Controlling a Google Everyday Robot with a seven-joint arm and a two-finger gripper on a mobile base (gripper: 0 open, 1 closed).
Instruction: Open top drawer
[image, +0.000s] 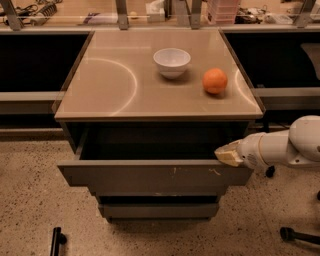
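Note:
The top drawer (155, 177) is a wide grey-brown drawer with a flat front and pale scratch marks right of centre. It stands pulled out from the cabinet, and its dark interior (150, 142) shows. My gripper (225, 154) comes in from the right on a white arm (290, 145). Its pale tip sits at the drawer's right end, at the top edge of the front panel.
A white bowl (172, 61) and an orange (215, 81) stand on the cabinet's tan top (110, 85). Two narrower grey drawers (157, 210) lie below. Dark shelving flanks both sides. Black chair casters (295, 234) and a black object (56, 240) lie on the speckled floor.

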